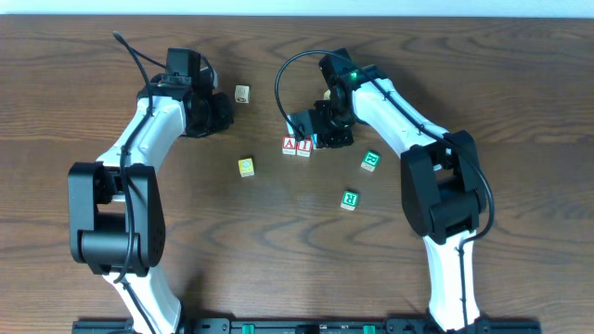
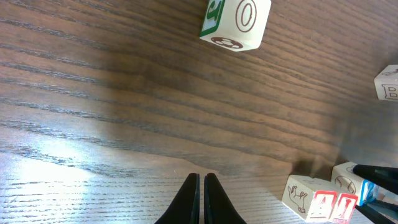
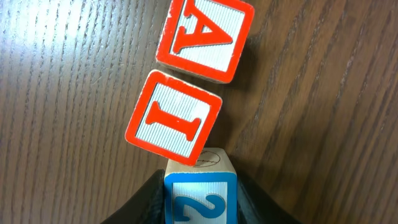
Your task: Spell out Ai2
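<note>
I am grasping the 2 cube [image 3: 200, 198] in my right gripper [image 3: 200, 208], just right of the skewed I cube [image 3: 174, 118] and touching its corner. The A cube [image 3: 205, 37] is lying farther left. My left gripper [image 2: 202, 198] is resting clenched and empty, farther off.

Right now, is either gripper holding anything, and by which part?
The right gripper clamps the blue "2" cube by its opposite side faces; the left gripper is shut on nothing.
</note>
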